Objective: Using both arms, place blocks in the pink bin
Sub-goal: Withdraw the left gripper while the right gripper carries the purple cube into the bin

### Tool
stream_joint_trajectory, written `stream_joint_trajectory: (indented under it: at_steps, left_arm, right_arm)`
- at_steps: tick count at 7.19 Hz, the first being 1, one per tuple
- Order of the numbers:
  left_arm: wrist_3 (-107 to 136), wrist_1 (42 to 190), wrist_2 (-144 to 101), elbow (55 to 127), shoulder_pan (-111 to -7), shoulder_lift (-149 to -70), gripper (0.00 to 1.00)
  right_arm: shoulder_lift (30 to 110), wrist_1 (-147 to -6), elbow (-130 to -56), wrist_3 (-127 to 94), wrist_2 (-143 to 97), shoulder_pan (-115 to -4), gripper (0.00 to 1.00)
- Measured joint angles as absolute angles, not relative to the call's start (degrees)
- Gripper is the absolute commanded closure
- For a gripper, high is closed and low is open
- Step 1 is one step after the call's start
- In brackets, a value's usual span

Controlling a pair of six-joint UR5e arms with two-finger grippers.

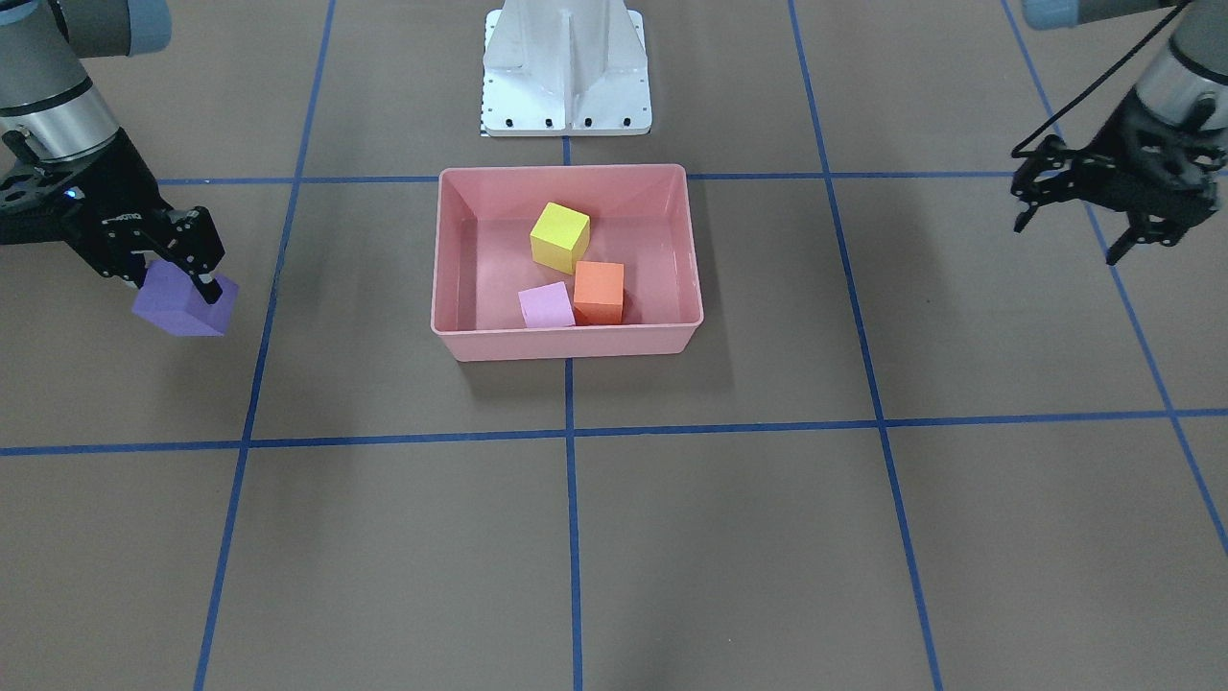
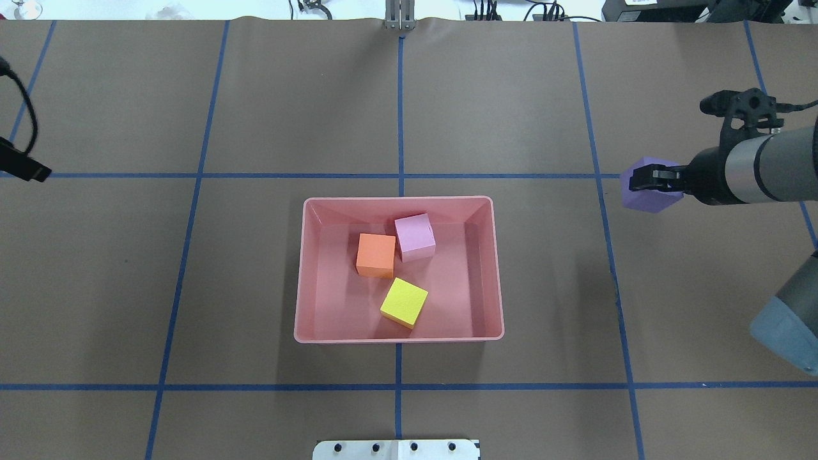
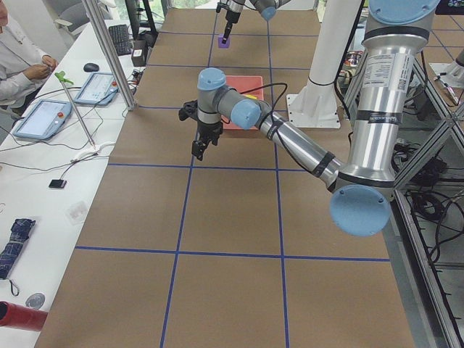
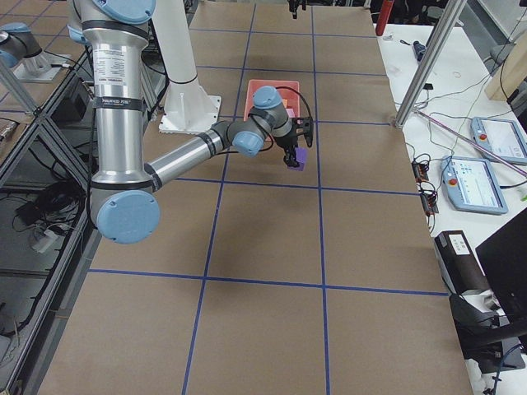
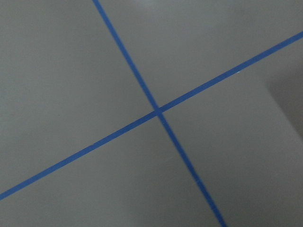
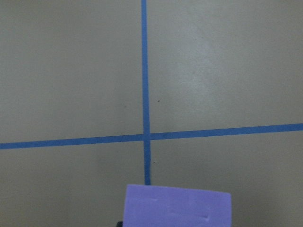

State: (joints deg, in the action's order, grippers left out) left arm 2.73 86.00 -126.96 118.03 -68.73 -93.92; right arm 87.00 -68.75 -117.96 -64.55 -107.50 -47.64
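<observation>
Above your brown tabletop (image 1: 672, 537), the right gripper (image 1: 187, 278) clamped the purple block (image 1: 177, 309) by its flat sides, likely light, squashy foam; the left gripper (image 1: 1070, 235) gaped empty.

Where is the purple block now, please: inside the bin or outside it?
Outside: the right gripper holds the purple block, jaws shut on it, well clear of the bin.

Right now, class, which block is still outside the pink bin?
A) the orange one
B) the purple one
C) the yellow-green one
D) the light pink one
B: the purple block is clamped in the right gripper, well off to the side of the pink bin.
</observation>
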Motion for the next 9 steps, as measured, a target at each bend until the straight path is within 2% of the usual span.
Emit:
stream_joint_trajectory:
  at_steps: [4, 5, 7, 9]
  left_arm:
    - [-8.8, 87.5, -130.3, 111.4, -86.4, -86.3, 0.00]
    - [-8.9, 88.1, -130.0, 110.6, -87.9, -86.0, 0.00]
    - [-8.9, 88.5, -129.9, 110.2, -88.7, -85.6, 0.00]
    - [-9.0, 88.6, -130.0, 110.5, -88.8, -84.5, 0.00]
  right_arm:
    - [66.3, -91.6, -119.8, -73.6, -104.5, -39.4, 1.00]
    - [62.7, -94.8, -119.8, -76.7, -101.5, -35.6, 0.91]
    - [58.6, -97.5, -118.9, -83.2, -95.0, -28.2, 0.01]
    - [56.3, -99.7, -117.8, -86.9, -89.0, -23.3, 0.01]
